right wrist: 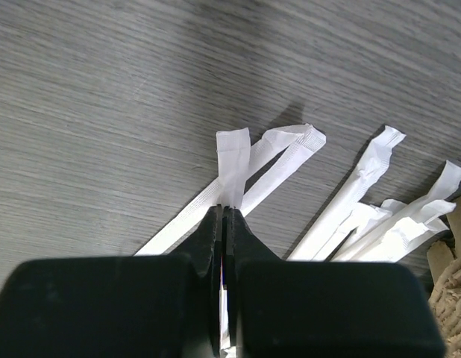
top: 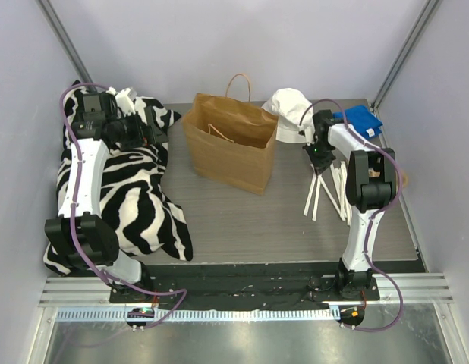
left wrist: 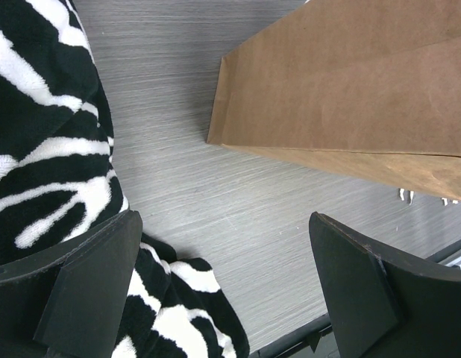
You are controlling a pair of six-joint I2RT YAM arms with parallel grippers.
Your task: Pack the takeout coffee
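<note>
Plainly, the coffee shows in no view: it is not on the table (top: 257,220), and the bottom of the bag (top: 231,140) is hidden. The right gripper (right wrist: 224,212) is pinched shut on the paper end of a wrapped straw (right wrist: 233,160). The left gripper (left wrist: 223,224) stands wide open and empty beside the bag. A lidded paper cup is likely light, thin-walled and crushable — best gripped gently round the body, below the lid.

The cloth (top: 136,189) is zebra-striped black and white, the paper bag (top: 227,152) brown, the straw wrappers (right wrist: 376,158) white.
</note>
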